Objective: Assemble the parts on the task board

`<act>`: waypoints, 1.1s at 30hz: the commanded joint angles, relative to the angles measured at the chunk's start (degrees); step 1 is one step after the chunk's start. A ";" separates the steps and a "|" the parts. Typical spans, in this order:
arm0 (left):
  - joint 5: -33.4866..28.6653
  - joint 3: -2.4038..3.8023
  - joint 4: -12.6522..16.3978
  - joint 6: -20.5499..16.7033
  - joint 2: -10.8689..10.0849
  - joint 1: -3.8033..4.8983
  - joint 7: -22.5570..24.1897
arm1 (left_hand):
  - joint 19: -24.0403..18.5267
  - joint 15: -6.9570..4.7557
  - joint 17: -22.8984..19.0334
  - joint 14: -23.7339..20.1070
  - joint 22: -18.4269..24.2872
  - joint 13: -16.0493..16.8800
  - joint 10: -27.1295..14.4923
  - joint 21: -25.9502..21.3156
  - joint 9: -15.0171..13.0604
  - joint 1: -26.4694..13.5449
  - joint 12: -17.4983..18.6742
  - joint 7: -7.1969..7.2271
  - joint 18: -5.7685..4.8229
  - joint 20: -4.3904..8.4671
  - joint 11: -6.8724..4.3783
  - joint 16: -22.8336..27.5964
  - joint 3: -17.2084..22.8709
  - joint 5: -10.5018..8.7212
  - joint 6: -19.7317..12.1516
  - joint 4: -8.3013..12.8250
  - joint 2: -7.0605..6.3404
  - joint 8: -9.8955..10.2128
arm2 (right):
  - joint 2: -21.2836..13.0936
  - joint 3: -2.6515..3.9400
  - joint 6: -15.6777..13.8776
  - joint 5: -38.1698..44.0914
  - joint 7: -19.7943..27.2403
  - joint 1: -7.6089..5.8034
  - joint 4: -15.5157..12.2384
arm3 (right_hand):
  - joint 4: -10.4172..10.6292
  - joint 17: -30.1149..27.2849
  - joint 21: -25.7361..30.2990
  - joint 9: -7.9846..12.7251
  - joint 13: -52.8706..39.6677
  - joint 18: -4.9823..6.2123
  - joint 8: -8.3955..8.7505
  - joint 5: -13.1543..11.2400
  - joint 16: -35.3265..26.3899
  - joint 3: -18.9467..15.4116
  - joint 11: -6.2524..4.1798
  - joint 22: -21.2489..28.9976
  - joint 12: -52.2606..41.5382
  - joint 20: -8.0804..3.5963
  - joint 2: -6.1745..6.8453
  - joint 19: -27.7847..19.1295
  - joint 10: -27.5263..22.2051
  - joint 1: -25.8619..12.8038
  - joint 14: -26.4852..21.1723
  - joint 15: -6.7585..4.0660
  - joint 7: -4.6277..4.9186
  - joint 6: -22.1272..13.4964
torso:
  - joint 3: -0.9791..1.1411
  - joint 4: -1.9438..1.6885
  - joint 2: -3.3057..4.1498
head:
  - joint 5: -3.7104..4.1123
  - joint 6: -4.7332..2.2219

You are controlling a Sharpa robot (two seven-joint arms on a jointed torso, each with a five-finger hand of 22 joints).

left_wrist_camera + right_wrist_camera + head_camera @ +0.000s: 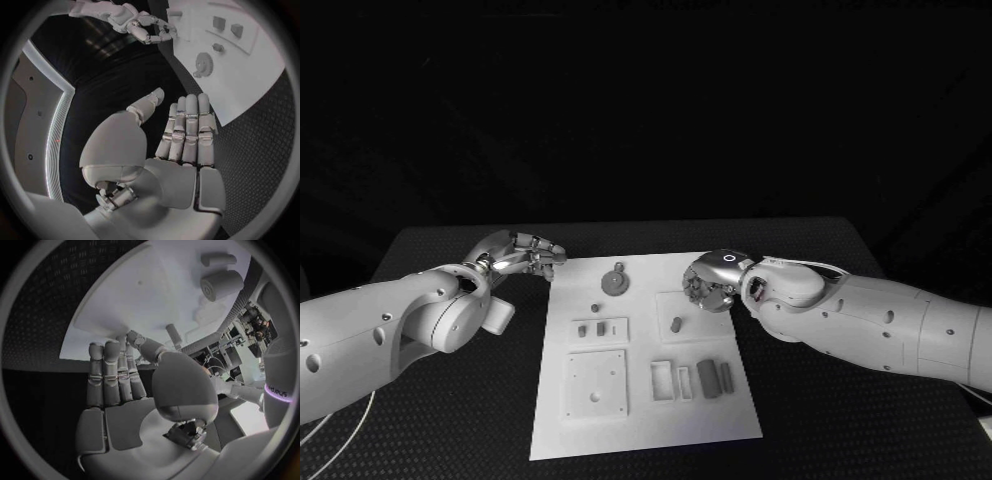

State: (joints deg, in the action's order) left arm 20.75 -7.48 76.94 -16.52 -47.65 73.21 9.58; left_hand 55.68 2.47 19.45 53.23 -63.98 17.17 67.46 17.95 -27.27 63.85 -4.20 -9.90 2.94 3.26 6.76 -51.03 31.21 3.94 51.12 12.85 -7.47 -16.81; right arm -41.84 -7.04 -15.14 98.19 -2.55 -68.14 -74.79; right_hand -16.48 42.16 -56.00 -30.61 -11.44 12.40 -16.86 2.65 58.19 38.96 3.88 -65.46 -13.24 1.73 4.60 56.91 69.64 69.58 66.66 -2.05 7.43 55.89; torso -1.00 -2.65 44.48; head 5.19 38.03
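The task board [646, 400] lies in the middle of the black table [834, 420], with the grey parts spread over it: a gear [615, 283] near its far edge, small pegs [676, 324] mid-board, and bars [710, 378] toward the near right. The main risk, as I judge it, is the right hand [708, 282] descending over the board's far right edge and nudging the board or scattering loose parts. It holds nothing, fingers extended and slightly apart. The left hand [519, 254] hovers off the board's far left corner, also empty, fingers straight.
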 commanded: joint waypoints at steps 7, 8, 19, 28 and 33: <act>-0.37 0.04 0.07 0.74 0.04 0.14 0.23 | 0.05 0.29 0.07 -0.05 0.10 -0.09 -0.31 -0.37 0.11 -0.60 0.27 0.06 0.18 -0.28 0.11 0.44 -0.34 -0.14 -0.49 0.13 0.00 -0.34 | 0.32 -1.04 4.73 2.29 -1.50 1.21 -0.01 | -0.08 0.21 -0.42 -0.17 -0.18 2.60 -0.56 0.06 -0.30 0.70 -0.05 -0.14 0.27 -0.32 0.20 0.18 0.77 -0.78 0.07 -0.42 0.02 0.75 | -0.02 -0.01 0.00 | 0.14 0.18; -0.37 0.04 0.09 0.76 0.05 0.14 0.22 | 0.06 0.29 0.07 -0.04 0.10 -0.09 -0.32 -0.37 0.11 -0.59 0.27 0.05 0.18 -0.28 0.11 0.45 -0.34 -0.14 -0.49 0.14 0.00 -0.34 | 0.30 -1.05 4.72 2.28 -1.48 1.21 -0.05 | -0.08 0.24 -0.44 -0.18 -0.21 2.60 -0.60 0.06 -0.31 0.74 -0.08 -0.16 0.27 -0.33 0.24 0.19 0.85 -0.89 0.08 -0.44 0.00 0.81 | -0.05 -0.01 0.00 | 0.15 0.28; -0.37 0.04 0.04 0.76 0.08 0.14 0.13 | 0.08 0.29 0.09 -0.02 0.12 -0.09 -0.34 -0.40 0.12 -0.56 0.26 0.05 0.19 -0.29 0.11 0.49 -0.35 -0.13 -0.51 0.15 0.02 -0.34 | 0.47 -1.07 4.79 2.04 -1.38 1.25 -0.59 | -0.04 0.54 -0.60 -0.49 -0.62 2.60 -1.27 0.06 -0.44 1.02 -0.47 -0.26 0.10 -0.45 0.34 0.35 1.99 -2.06 0.31 -0.79 -0.43 1.80 | 0.00 -0.05 0.00 | 0.08 0.38; -0.37 0.05 -0.16 0.55 0.09 0.14 0.13 | 0.10 0.29 0.12 0.01 0.14 -0.09 -0.36 -0.44 0.13 -0.52 0.25 0.05 0.21 -0.30 0.12 0.54 -0.34 -0.11 -0.51 0.16 0.05 -0.36 | 0.24 -1.05 4.28 2.81 -2.43 1.24 -0.99 | -0.09 0.91 -0.84 -0.98 -1.16 2.60 -1.95 0.06 -0.47 1.20 -0.92 -0.36 -0.12 -0.71 0.41 0.72 3.13 -2.73 0.76 -1.23 -0.84 2.64 | -0.03 -0.07 0.01 | -0.13 0.36; -0.37 0.05 -0.36 0.50 0.10 0.14 0.14 | 0.12 0.30 0.14 0.03 0.15 -0.09 -0.36 -0.46 0.13 -0.52 0.24 0.04 0.21 -0.31 0.12 0.58 -0.36 -0.10 -0.52 0.16 0.06 -0.36 | 0.10 -1.03 4.27 2.84 -2.55 1.21 -1.19 | -0.10 1.02 -0.91 -1.12 -1.31 2.60 -2.10 0.06 -0.46 1.23 -1.03 -0.39 -0.16 -0.80 0.50 0.84 3.38 -2.86 0.91 -1.34 -0.92 2.79 | 0.01 -0.07 0.01 | -0.25 0.40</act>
State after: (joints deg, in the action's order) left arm 20.70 -7.48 76.56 -16.45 -47.64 73.22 9.42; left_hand 55.68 2.47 19.50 53.23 -63.89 17.16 67.46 17.74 -27.22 63.85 -4.20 -9.99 2.46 3.26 6.75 -50.80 31.05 3.94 51.06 13.01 -7.47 -16.81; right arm -41.77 -7.27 -15.42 100.51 -5.14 -68.01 -75.86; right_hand -16.60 43.10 -56.59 -31.64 -12.66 12.44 -18.79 2.66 57.81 39.79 2.96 -65.81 -13.29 1.21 5.20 57.62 72.60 67.18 67.31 -3.16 6.53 58.22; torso -1.02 -2.71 44.47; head 4.99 38.38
